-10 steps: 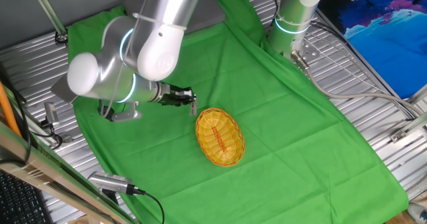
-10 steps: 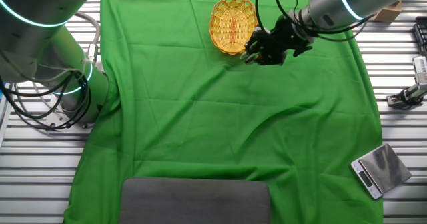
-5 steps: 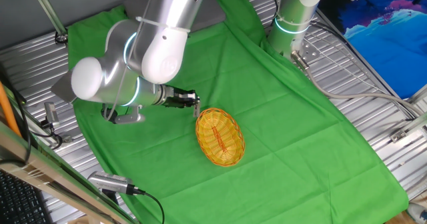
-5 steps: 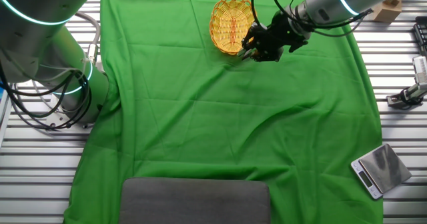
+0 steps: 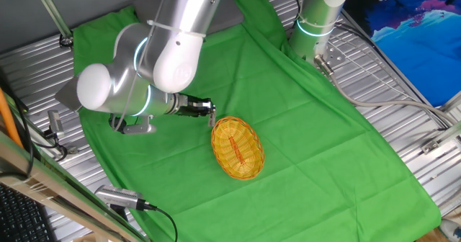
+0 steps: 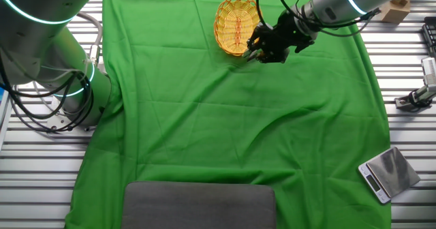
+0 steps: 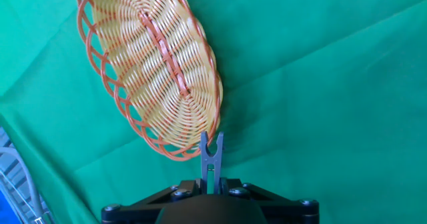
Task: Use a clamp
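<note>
The clamp [image 7: 211, 159], a small grey clip with two thin prongs, sticks out of my gripper [image 7: 211, 183], which is shut on its tail. In the hand view its prong tips sit at the near rim of the oval wicker basket [image 7: 153, 64], with the rim between them. One fixed view shows the gripper [image 5: 204, 110] low over the green cloth, just left of the basket [image 5: 236, 147], the clamp [image 5: 210, 117] pointing down at its upper-left rim. The other fixed view has the gripper [image 6: 264, 43] at the lower right edge of the basket [image 6: 237, 23].
A green cloth [image 6: 231, 120] covers the table. A grey mat [image 6: 199, 204] lies at its near edge and a small scale [image 6: 384, 174] sits partly on the cloth's right edge. A second robot arm's base [image 5: 317, 19] stands at the far side.
A second ago the gripper was only slightly further from the basket; it has moved the clamp a little closer to the rim. Over the last half second it has hardly moved.
</note>
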Motion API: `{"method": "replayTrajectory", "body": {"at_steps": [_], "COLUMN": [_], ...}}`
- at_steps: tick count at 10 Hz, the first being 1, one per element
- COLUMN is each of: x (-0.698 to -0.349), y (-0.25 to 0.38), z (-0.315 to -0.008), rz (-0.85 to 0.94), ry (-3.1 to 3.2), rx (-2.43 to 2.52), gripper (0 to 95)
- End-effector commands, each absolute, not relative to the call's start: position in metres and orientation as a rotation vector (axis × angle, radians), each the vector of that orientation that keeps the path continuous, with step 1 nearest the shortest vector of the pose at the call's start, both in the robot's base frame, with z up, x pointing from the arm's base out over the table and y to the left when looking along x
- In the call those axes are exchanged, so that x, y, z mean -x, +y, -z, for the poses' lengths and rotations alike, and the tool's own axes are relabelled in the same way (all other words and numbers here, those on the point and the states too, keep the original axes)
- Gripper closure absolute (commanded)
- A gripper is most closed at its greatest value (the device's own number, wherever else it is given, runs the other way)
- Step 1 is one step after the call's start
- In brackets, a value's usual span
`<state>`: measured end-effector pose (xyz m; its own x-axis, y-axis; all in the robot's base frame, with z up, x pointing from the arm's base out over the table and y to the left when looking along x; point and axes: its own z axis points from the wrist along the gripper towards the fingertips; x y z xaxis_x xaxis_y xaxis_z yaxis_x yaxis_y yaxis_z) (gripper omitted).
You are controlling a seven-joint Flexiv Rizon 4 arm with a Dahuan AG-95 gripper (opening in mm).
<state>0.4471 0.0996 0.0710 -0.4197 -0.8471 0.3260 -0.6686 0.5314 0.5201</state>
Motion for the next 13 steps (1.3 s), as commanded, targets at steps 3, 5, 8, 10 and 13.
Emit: {"method": "replayTrajectory", "body": {"at_steps": [3,5,8,10,13], "x": [-0.4466,-0.4467,-0.4467,-0.4467,-0.4467], "y": [0.0995,0.0996,0.0996,0.0996,0.0996], "z": [-0.0714,-0.0714,-0.0714,-0.0714,-0.0714], "rz": [0.400,0.397,0.354,0.345,0.356], "ry": [-2.200,-2.206,-2.158,-2.111,-2.095], "rx": [-1.245,-1.222,-1.181,-1.201,-1.228], "gripper": [95.0,95.0,95.0,95.0,95.0]}}
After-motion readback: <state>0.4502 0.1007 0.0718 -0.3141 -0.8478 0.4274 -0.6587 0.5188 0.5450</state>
